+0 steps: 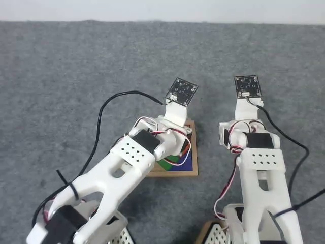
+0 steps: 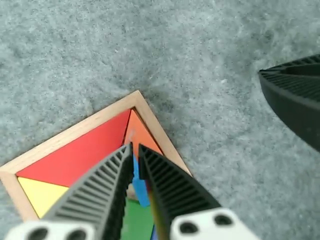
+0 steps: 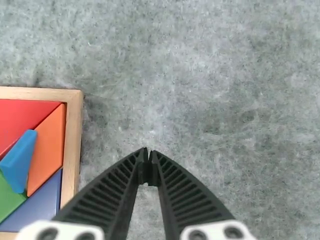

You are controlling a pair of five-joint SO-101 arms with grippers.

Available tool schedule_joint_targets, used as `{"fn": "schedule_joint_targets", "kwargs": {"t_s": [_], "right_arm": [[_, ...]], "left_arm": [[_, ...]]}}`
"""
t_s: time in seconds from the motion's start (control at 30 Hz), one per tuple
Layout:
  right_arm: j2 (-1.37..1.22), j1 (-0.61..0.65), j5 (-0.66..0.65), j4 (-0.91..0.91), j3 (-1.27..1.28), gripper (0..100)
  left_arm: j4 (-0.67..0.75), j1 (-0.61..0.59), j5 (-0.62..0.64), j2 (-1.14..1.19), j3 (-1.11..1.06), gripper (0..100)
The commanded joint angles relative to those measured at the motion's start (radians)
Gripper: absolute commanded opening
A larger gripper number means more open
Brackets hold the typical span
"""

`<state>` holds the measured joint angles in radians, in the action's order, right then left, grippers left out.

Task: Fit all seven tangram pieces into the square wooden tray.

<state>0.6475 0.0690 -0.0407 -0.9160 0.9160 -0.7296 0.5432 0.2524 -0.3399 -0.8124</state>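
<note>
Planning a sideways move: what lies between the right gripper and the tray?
Bare grey carpet, nothing else: the right wrist view shows it between the right gripper and the tray rim.

Red triangle (image 2: 75, 155), grey carpet (image 2: 200, 60)

You saw the tray (image 3: 75, 130) in bare pale wood; pieces (image 2: 75, 155) smooth, matt; left hand (image 2: 134, 149) and right hand (image 3: 148, 152) ridged black plastic; bench (image 1: 76, 66) under fuzzy grey cloth.

wooden tray (image 1: 194, 152) mostly under the left arm (image 1: 127, 162), light blue piece (image 2: 142, 192) partly behind left gripper (image 2: 135, 146)
</note>
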Motion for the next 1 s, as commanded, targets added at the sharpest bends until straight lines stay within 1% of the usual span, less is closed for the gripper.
{"fn": "schedule_joint_targets", "kwargs": {"t_s": [0.0,0.97], "right_arm": [[0.027,-0.005,-0.008,0.022,-0.006,0.8],[0.027,-0.004,-0.008,0.022,-0.006,0.8]], "left_arm": [[0.021,0.012,-0.006,-0.044,0.007,1],[0.025,0.000,-0.006,-0.048,0.007,1]]}}
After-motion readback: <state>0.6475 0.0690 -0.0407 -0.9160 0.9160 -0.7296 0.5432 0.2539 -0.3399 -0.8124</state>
